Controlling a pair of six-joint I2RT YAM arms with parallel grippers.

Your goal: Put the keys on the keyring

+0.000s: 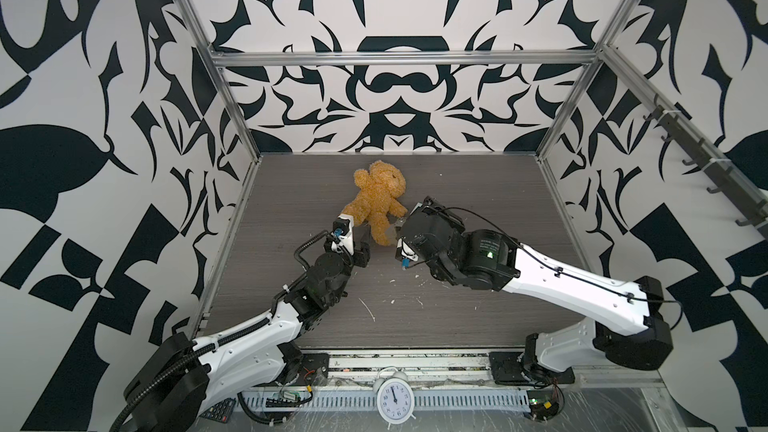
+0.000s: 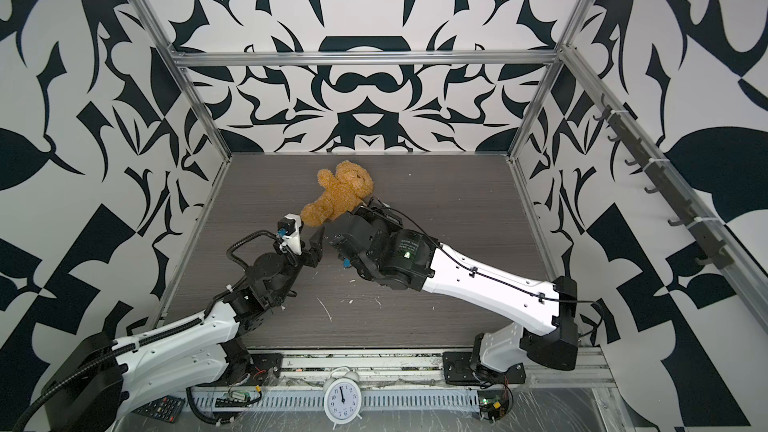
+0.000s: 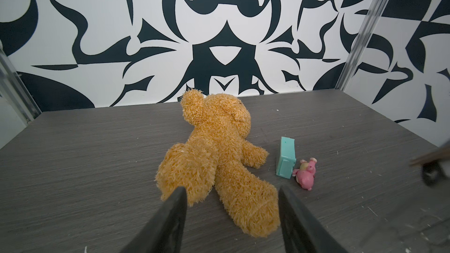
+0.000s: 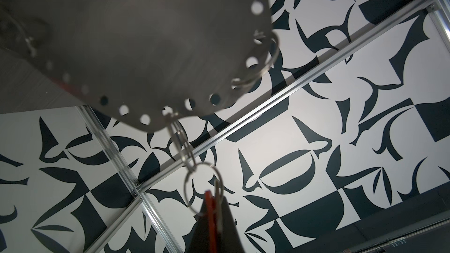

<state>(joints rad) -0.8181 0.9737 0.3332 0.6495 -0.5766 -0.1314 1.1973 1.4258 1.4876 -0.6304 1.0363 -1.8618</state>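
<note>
Your right hand (image 4: 214,215) was clamped shut on the red tag (image 4: 209,202). The keyring (image 4: 201,186) through the tag ran by linked rings to the holed edge of the strap (image 4: 158,45). Your left hand (image 3: 231,189) stood partly open, holding nothing, a leg of the teddy bear (image 3: 214,147) showing between the fingers (image 3: 175,215). A teal block (image 3: 286,158) sat just beside a pink pig (image 3: 305,174). In both top views the hands stood close together; bare bench (image 1: 478,184) lay toward the right wall and near edge.

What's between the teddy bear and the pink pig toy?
A small teal block, standing upright close beside the pink pig toy, apart from the teddy bear; the left wrist view shows it.
</note>
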